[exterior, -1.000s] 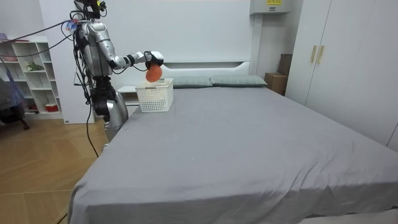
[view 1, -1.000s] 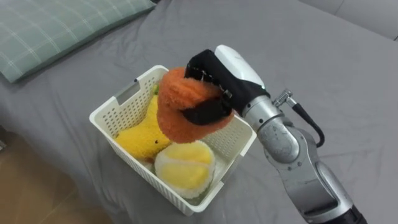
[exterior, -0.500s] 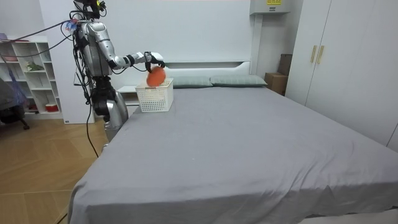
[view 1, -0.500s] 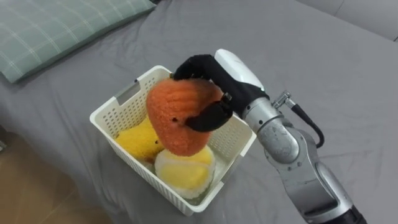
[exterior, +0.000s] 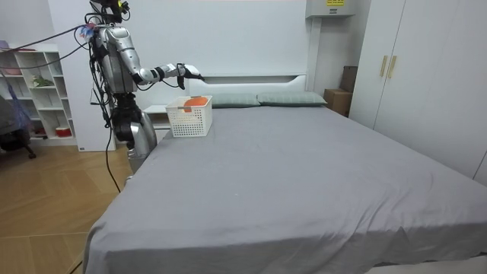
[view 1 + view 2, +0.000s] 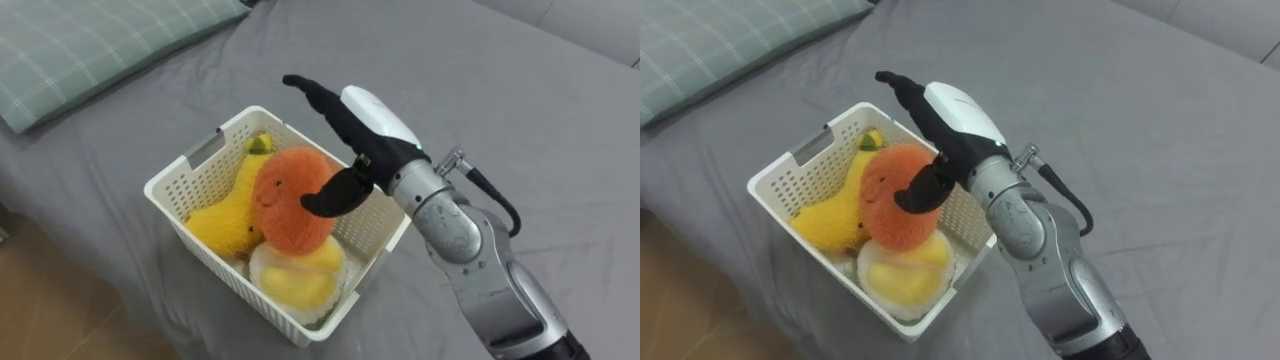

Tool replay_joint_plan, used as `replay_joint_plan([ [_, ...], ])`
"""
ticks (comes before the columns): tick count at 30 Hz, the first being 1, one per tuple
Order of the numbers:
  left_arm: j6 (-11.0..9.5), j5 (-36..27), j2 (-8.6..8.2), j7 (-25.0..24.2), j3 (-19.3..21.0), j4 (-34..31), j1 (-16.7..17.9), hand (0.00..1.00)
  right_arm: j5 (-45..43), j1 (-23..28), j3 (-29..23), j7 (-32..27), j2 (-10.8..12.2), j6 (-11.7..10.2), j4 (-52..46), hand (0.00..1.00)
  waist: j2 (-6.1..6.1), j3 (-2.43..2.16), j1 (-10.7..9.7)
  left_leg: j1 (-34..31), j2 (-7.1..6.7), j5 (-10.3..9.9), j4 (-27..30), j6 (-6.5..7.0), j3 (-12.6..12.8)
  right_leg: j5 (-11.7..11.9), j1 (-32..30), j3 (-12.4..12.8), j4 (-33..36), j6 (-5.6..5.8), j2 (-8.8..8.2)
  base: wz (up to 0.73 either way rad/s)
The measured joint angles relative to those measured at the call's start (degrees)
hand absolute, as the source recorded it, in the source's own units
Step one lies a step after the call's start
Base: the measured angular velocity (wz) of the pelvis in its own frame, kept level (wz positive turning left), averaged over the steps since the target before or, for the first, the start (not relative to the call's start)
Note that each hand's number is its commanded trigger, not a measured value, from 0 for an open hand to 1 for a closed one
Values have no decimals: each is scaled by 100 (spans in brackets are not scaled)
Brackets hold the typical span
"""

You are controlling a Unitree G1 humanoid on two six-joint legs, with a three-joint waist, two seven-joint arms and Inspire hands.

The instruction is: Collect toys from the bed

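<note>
While my right hand (image 6: 362,138) hovers with fingers spread loose above the white basket (image 6: 186,178) on the grey bed (image 6: 500,90), the orange plush toy (image 6: 288,202) sits inside on the yellow toys (image 6: 225,222).

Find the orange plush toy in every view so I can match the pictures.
Left eye view: orange plush toy at centre, inside the white basket.
Right eye view: orange plush toy left of centre, same basket.
Room view: orange plush toy upper left, peeking over the basket's rim.
Shared landmark: the white basket on the grey bed.
</note>
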Motion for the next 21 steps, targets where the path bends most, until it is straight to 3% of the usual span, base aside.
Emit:
replay_joint_plan([
  [10,-3,-17,3,6,-1,18,2,0,1,3,-1,23,-6,-11,32,0,-56,38,-82,-1,-1,1,1,1,-3,0,2,2,0,0,1,0],
  [16,-25,-32,5,60,-2,16,-36,0,132,47,-9,-116,-101,-26,191,0,-68,35,-182,1,3,1,-2,2,40,0,-13,48,1,0,-1,-2],
  [21,-72,-27,12,171,1,27,-42,0,291,124,-123,-343,-156,-186,191,0,-79,26,-354,20,10,3,-1,4,78,0,-6,92,1,0,3,-4],
])
